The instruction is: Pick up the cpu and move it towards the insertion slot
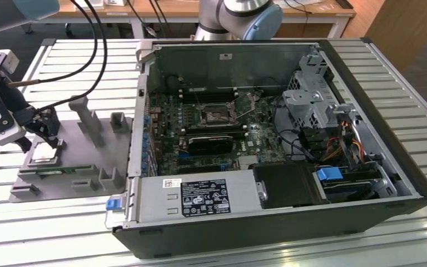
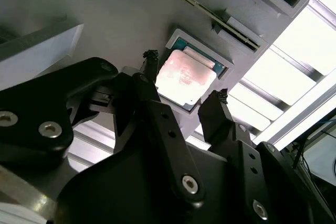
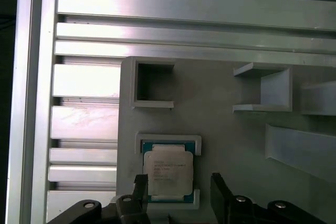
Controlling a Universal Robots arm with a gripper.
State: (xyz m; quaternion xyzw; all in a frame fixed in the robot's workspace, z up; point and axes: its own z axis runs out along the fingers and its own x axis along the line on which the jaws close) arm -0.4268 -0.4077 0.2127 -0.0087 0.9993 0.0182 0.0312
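1. Exterior view: a table (image 1: pixel 50 222) of silvery metal slats carries an open black computer case (image 1: pixel 273 222) lying on its side. A grey plastic tray (image 1: pixel 87 161) lies just beside the case, on the exterior view's left.
2. Past the table's far edge stand a wooden desk (image 1: pixel 176 8) and the grey base of the arm (image 1: pixel 239 16).
3. Inside the case lies a green circuit board (image 1: pixel 169 144). The insertion slot (image 1: pixel 217 115) is a dark square in a shiny metal bracket near the middle of the board, well apart from the tray.
4. The cpu (image 1: pixel 45 154) lies flat in a shallow framed recess at the tray's left edge, about midway between its near and far sides, silvery top upward.
5. The gripper (image 1: pixel 41 144) hangs low over that recess, with black cables looping up from it toward the far side.
6. In the second wrist view its two black fingers (image 2: pixel 163 124) stand spread apart, one on either side of the cpu, with the chip between the tips.
7. In the first wrist view a gap shows between the chip's edge and at least one finger, so the claw is wide and grips nothing. The cpu rests in the tray.
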